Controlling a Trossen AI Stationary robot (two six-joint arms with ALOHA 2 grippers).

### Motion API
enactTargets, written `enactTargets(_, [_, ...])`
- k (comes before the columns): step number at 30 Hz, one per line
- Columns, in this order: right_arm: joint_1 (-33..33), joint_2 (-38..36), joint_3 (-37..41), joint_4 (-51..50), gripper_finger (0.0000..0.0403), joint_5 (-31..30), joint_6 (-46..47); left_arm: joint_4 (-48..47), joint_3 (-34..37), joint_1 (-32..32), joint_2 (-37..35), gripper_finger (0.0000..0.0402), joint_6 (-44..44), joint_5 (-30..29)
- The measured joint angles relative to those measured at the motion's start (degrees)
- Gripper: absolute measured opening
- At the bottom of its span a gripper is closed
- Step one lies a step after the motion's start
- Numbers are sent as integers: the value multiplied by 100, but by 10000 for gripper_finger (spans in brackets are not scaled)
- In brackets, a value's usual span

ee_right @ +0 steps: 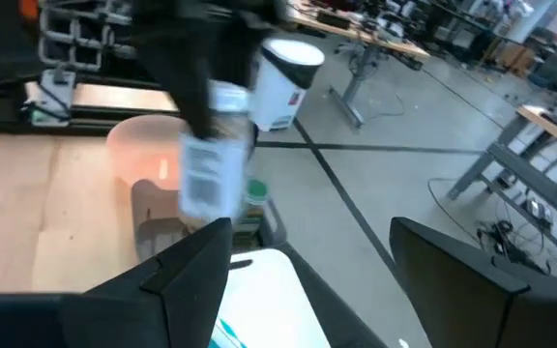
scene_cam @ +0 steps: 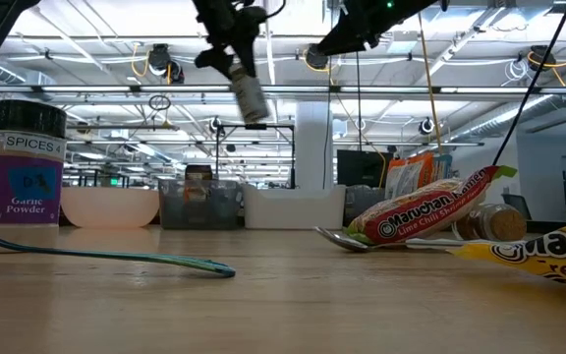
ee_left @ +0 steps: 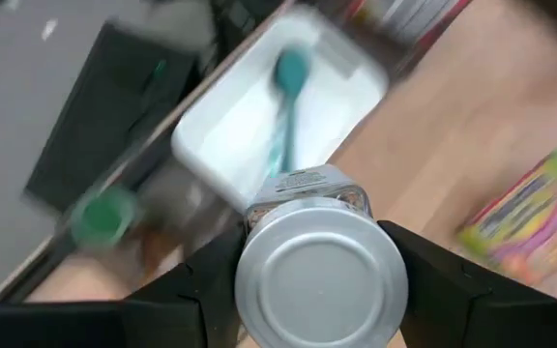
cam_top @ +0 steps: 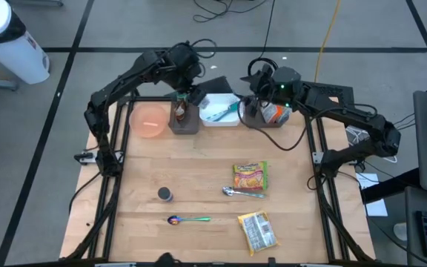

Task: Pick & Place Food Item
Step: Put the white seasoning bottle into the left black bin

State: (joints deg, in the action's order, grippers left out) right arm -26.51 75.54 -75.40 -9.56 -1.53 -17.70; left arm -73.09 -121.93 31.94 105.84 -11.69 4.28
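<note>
a small clear spice jar with a silver metal lid (ee_left: 320, 280) was held in the air, clamped between the two dark fingers of the left gripper (ee_left: 319, 290), above the back row of containers. in the low view the jar (scene_cam: 251, 98) was seen hanging tilted, well above the table top. from above, it sat just right of the dark grey bin (cam_top: 184, 121), over the left edge of the white rectangular tray (cam_top: 222, 110) in which a teal spoon (cam_top: 220, 113) lay. whether it was being carried to the bin or lifted out of it could not be told.

the right gripper (ee_right: 312, 280) was held apart, grasping nothing, hovering near the second dark bin (cam_top: 266, 116) at the back right, where some packaged items were already stood.

further out on the wooden table (cam_top: 199, 167), several things were left loose: a yellow and green ramen packet (cam_top: 250, 177), a metal spoon (cam_top: 241, 193) just beside it, a second, paler ramen packet (cam_top: 258, 231), a purple-bowled spoon with a green handle (cam_top: 188, 219), and a black-lidded garlic powder jar (cam_top: 166, 194).

the task was judged to be partway through: one jar was in hand and not yet set down, some items were apparently binned, and both noodle packets and the garlic powder were still waiting on the open table.
</note>
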Motion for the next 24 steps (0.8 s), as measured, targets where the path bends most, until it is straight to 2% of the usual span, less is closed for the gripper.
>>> enactTargets(6, [-286,-197,2,-110,277,26,315,-1116,0,120,7,210,175,-204])
enactTargets(15, [-428,-332,270,-426,277,136,778,-1343,203,226,-5,210,240,-605])
enactTargets(19, [-426,-410,576,-334,277,463,1098,-1289,519,311,15,210,236,-586])
enactTargets(24, [-415,-553,927,-164,277,484,1464,-1013,913,303,9,210,194,-409])
